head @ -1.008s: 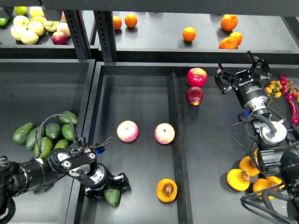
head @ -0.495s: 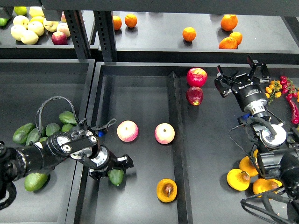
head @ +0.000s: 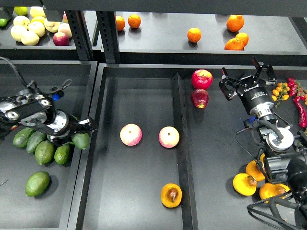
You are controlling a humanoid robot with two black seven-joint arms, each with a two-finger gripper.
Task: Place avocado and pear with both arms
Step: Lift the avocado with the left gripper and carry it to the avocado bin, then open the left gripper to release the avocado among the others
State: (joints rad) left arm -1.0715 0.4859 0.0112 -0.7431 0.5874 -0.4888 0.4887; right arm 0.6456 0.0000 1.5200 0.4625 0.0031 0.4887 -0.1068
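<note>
My left gripper (head: 80,135) is shut on a dark green avocado (head: 81,141) and holds it over the right edge of the left tray (head: 29,76), beside a pile of several more avocados (head: 44,150). One avocado (head: 37,183) lies apart at the tray's front. The pear, orange-yellow with a brown stem spot, lies at the front of the middle tray (head: 139,91), next to the divider. My right gripper (head: 245,76) is open and empty, up at the back of the right compartment, right of the red apples.
Two pink-yellow apples (head: 131,134) (head: 169,137) lie mid-tray. Two red apples (head: 202,78) (head: 199,98) lie right of the divider (head: 178,143). More orange-yellow fruit (head: 244,184) lie by my right arm. Red chillies (head: 300,103) lie far right. Oranges (head: 194,34) and pale apples (head: 29,28) sit on the shelf.
My left gripper has carried the avocado up and to the left, from the front of the middle tray over the rim to the left tray. The right gripper has barely moved.
</note>
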